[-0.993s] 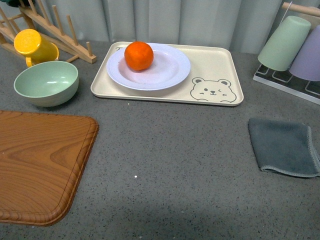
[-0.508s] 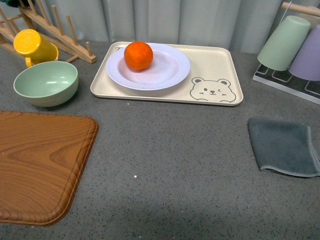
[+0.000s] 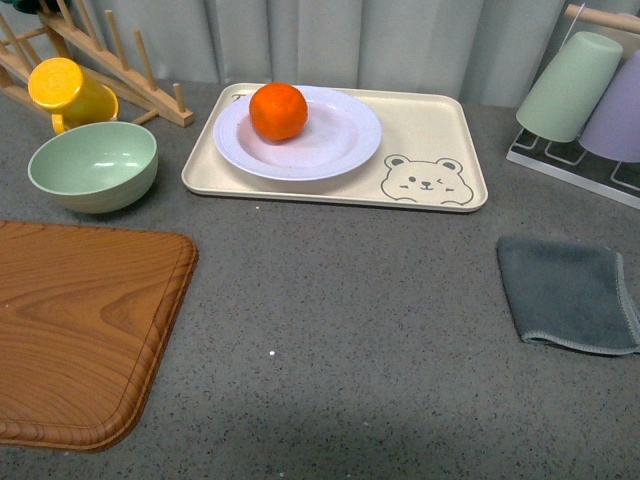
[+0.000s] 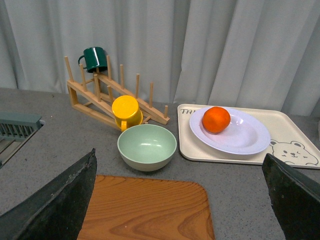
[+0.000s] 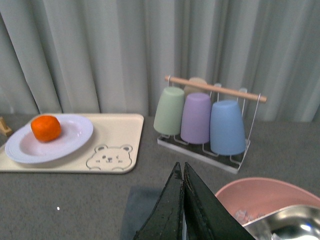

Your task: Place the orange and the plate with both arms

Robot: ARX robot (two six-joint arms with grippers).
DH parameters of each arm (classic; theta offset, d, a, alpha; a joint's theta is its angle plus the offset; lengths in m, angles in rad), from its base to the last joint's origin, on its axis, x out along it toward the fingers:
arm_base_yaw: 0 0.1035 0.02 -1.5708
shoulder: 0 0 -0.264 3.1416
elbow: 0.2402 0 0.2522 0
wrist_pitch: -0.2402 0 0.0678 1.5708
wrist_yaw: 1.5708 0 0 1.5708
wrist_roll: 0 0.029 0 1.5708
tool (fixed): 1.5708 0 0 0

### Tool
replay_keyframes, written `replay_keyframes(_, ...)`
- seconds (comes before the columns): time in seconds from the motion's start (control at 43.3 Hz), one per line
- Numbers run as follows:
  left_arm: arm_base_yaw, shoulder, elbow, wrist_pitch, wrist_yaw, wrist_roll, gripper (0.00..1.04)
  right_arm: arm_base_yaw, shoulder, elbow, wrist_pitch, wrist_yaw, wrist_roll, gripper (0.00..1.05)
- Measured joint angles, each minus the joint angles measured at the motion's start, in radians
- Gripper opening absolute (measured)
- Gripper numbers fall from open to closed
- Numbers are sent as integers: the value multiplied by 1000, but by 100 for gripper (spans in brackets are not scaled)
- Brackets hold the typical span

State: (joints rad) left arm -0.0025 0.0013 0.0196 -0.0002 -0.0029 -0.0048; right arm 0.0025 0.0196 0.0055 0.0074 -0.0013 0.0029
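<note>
Front view, item 1: the orange [image 3: 278,111], resting inside the plate [image 3: 340,150], toward the plate's far-left part, touching its well. Item 2: the plate, seated on the left half of the bear tray [image 3: 440,125], which lies flat on the grey counter [image 3: 350,320].

Status, as a judgement: orange on plate and plate on tray read as an end arrangement; if so, nothing is left but pulling the arms clear. If the pair is meant to go elsewhere, neither item has been picked up.

Left gripper [image 4: 180,200]: fingers spread wide apart, nothing between them. The orange and plate sit well ahead of it and off toward its right finger [image 4: 295,200]; the green bowl [image 4: 147,146] lies ahead between the fingers, the wooden board [image 4: 150,207] just beneath, the yellow cup [image 4: 126,111] and wooden rack [image 4: 100,95] beyond the bowl.

Right gripper [image 5: 182,205]: fingers pressed together, clasping nothing. Orange and plate are well ahead of it and off to one side; the cup stand [image 5: 205,120] lies ahead, the grey cloth [image 5: 137,210] just beside the fingertips, a pink bowl [image 5: 260,192] close by.

Pose: neither arm shows in the front view; both appear drawn back, wrists aimed level across the counter.
</note>
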Motion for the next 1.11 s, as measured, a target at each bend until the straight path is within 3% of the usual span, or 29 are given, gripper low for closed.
replay_keyframes(0.208, 0, 0, 0, 0, 0, 0, 98, 0, -14, 0, -6, 0, -1, 5)
replay_keyframes(0.577, 0, 0, 0, 0, 0, 0, 98, 0, -15, 0, -6, 0, -1, 63)
replay_keyframes(0.716, 0, 0, 0, 0, 0, 0, 98, 0, -15, 0, -6, 0, -1, 96)
replay_keyframes(1.108, 0, 0, 0, 0, 0, 0, 98, 0, -15, 0, -6, 0, 0, 95)
